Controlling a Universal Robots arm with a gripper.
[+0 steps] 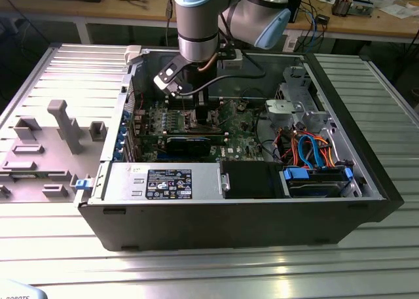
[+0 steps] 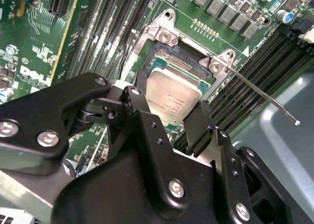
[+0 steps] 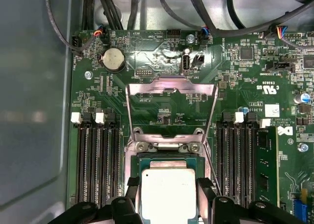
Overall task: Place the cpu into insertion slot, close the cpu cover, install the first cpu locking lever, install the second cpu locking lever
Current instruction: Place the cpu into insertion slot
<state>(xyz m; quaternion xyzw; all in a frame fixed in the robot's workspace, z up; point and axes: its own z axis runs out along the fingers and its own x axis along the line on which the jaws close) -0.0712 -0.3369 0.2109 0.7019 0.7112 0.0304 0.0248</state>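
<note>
small print on power supply label (image 1: 169,183), circuit board (image 3: 147,57), cpu (image 2: 172,100): nothing legible.

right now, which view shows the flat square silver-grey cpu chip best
Second wrist view: the silver-grey cpu shows nearly whole. The first wrist view cuts off one edge; in the exterior view the arm hides it.

A round coin battery (image 3: 113,60) lies on the green circuit board (image 3: 245,87), near rows of long black memory slots (image 3: 95,160).
</note>
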